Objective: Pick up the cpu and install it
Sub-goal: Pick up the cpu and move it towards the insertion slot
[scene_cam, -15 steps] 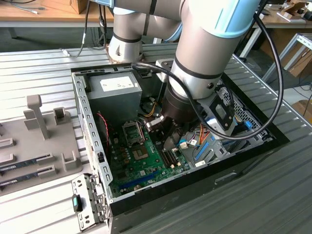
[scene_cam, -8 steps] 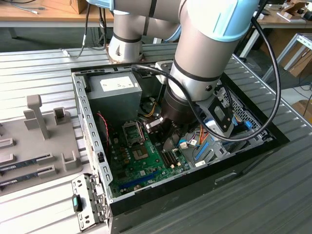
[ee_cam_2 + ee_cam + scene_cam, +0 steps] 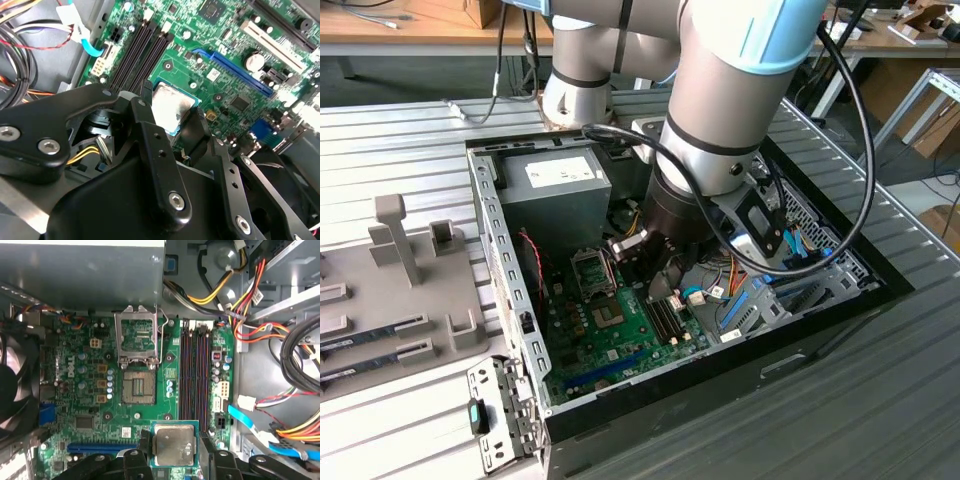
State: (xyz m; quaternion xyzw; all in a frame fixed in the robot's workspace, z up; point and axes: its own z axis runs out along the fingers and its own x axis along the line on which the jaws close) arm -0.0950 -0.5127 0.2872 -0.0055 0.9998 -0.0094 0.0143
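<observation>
The hand (image 3: 172, 107) grips the cpu (image 3: 173, 445) over the motherboard (image 3: 150, 412) (socket (image 3: 137, 386) open, memory slots (image 3: 195, 370) beside).

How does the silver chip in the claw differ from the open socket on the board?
The cpu has a smooth silver top; the socket is a recessed grid of fine contacts. The cpu hangs clamped in the claw above the board; the socket sits fixed on it, its frame open. Both are square.
</observation>
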